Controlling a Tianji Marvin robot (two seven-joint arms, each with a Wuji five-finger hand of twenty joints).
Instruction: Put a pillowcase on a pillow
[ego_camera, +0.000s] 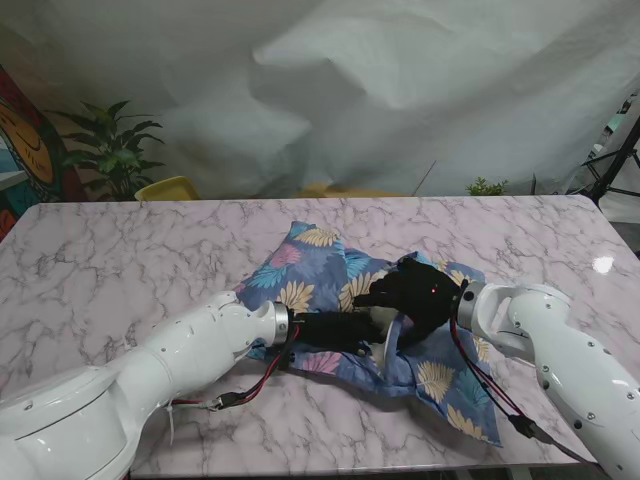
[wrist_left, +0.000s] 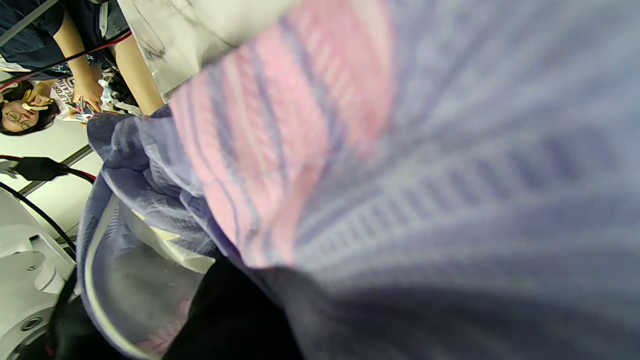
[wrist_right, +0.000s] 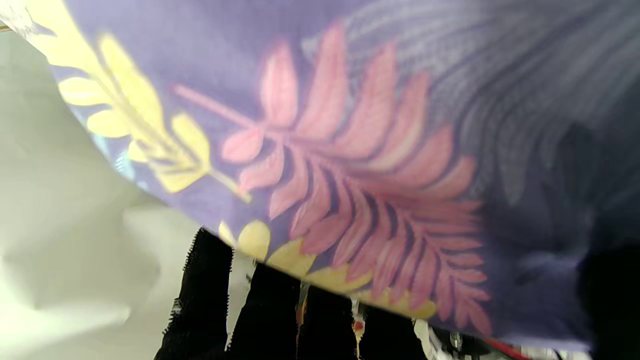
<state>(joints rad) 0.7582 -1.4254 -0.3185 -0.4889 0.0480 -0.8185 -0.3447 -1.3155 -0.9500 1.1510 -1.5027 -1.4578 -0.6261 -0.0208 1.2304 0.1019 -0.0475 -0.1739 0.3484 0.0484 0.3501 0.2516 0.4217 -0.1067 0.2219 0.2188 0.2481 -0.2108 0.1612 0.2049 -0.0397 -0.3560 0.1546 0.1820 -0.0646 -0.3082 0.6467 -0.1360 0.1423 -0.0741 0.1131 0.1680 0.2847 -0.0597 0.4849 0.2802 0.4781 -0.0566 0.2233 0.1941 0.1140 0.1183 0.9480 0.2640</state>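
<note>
White-and-grey marbled table (ego_camera: 120, 260): carries the whole work. At its centre, slightly toward three o'clock, lies the blue pillowcase with pink and yellow leaf print (ego_camera: 310, 270), bunched and rumpled. The white pillow (ego_camera: 381, 322) shows only as a pale patch at the case's opening, between the two hands; most of it appears already covered.

Left hand (ego_camera: 340, 328), black-gloved: comes from nine o'clock, reaching over the printed cloth. The left wrist view shows fabric draped across the lens and a dark shape beneath; whether its fingers are spread or closed cannot be told.

Right hand (ego_camera: 415, 290), black-gloved: comes from three o'clock and lies on the cloth at the opening, fingers (wrist_right: 265, 310) at the hem; whether they are pinching the pillowcase or releasing it cannot be told.

Likely hazards: the thin cloth may slip away from the right hand as the left pushes, letting the opening collapse; the loose flap at five o'clock, near the table edge, may drag or snag the right arm's cable.
</note>
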